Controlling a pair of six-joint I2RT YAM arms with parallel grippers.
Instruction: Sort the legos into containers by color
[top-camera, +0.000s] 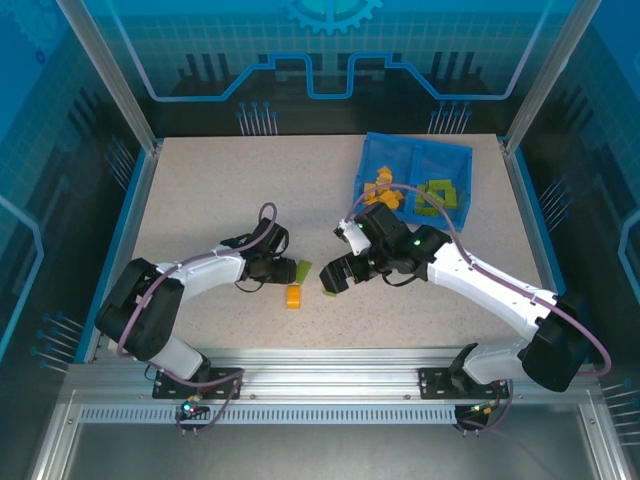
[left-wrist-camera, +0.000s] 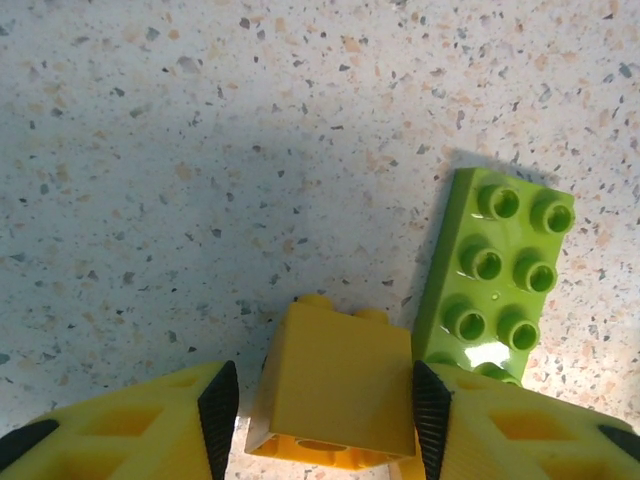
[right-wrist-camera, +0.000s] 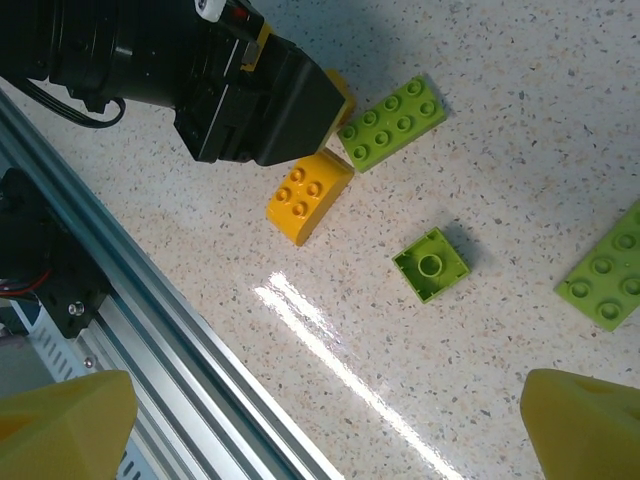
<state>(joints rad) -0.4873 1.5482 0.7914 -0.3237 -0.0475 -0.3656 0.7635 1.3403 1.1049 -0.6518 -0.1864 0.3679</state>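
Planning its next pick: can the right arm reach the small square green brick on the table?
Likely yes: the square green brick lies apart from other bricks, below the open right end effector; the left end effector sits elsewhere.

Pale beige table (left-wrist-camera: 200, 150) speckled with dark flecks; yellow-orange brick (left-wrist-camera: 335, 395); lime-green long brick (left-wrist-camera: 495, 275); lime-green square brick (right-wrist-camera: 430, 263); bright-blue tray (top-camera: 385, 155); yellow fingers (left-wrist-camera: 110, 435), black pads (left-wrist-camera: 218, 415).

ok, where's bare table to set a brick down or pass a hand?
Bare: the far-left table, from the left arm back to the rear edge and across to the blue tray; also the near strip between the arm bases. Crowded: the centre, where an orange brick and green bricks lie by the left fingers and right fingers.
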